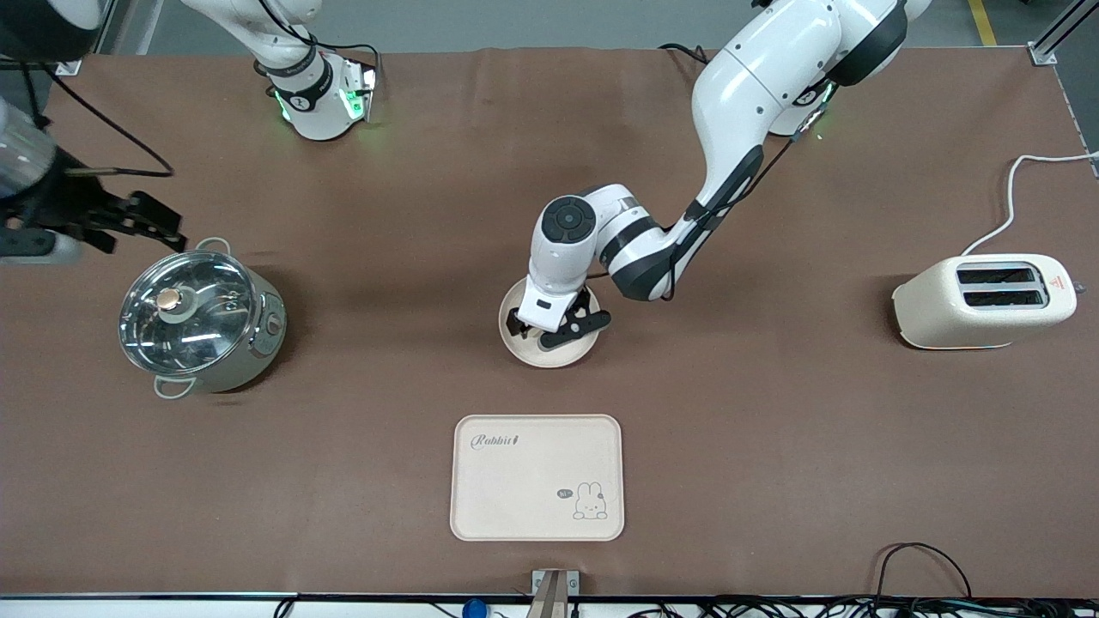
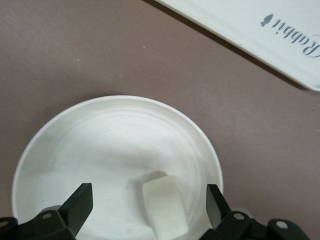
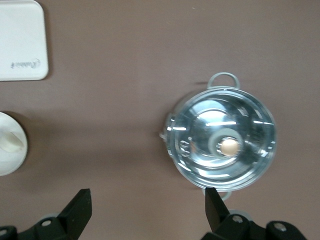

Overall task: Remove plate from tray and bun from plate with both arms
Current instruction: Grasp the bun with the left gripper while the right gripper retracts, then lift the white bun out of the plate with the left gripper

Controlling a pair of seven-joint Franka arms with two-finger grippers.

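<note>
The cream-white plate [image 1: 534, 354] sits mid-table, between the arms' bases and the tray. In the left wrist view the plate [image 2: 115, 140] holds the pale bun [image 2: 165, 207]. My left gripper [image 1: 554, 333] hangs low over the plate, open, its fingers [image 2: 84, 200] on either side of the bun and clear of it [image 2: 148, 194]. The gripper hides the bun in the front view. My right gripper [image 1: 150, 225] is open and empty [image 3: 147, 197], up over the table beside the pot. The plate also shows in the right wrist view [image 3: 9, 150].
A steel pot with a glass lid [image 1: 202, 326] [image 3: 222, 145] stands toward the right arm's end. A cream toaster [image 1: 983, 300] stands toward the left arm's end. The rabbit tray [image 1: 537, 476] [image 2: 260, 35] [image 3: 20, 40] lies nearer the front camera than the plate.
</note>
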